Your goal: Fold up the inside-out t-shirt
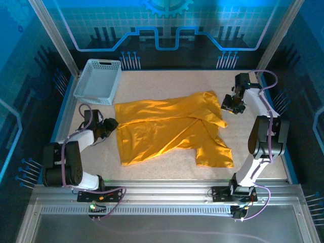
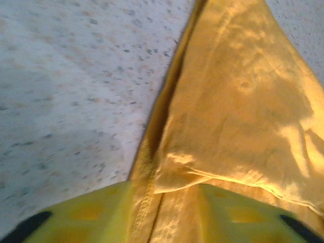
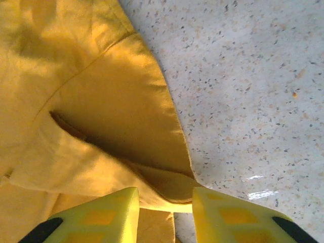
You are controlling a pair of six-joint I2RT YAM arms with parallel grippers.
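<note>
Top cam: mustard t-shirt (image 1: 167,129) lies spread but rumpled mid-table (image 1: 167,83), plain side up. One sleeve points to the far right. The near-right part is folded over and hangs toward the near edge. L gripper (image 1: 110,125) sits low at the shirt's left edge, touching or just beside it, can't tell which. R gripper (image 1: 230,104) sits at the far-right sleeve tip. Light blue lattice basket (image 1: 97,81) is in the far-left corner, apart from the shirt.

L wrist cam, a bit blurry: L gripper (image 2: 164,217) has its jaws apart, one yellow finger (image 2: 86,215) on each side of a hemmed edge of the t-shirt (image 2: 238,101). A cloth fold runs thru the gap and looks loose, not pinched. Speckled table (image 2: 66,91) shows left of the cloth.

R wrist cam: R gripper (image 3: 166,215) also has its jaws apart. The t-shirt (image 3: 101,101) sleeve hem curves into the gap, w/ bare table beside it between the fingers (image 3: 233,217). Cloth is on the left, table (image 3: 253,91) on the right. Nothing clamped.
</note>
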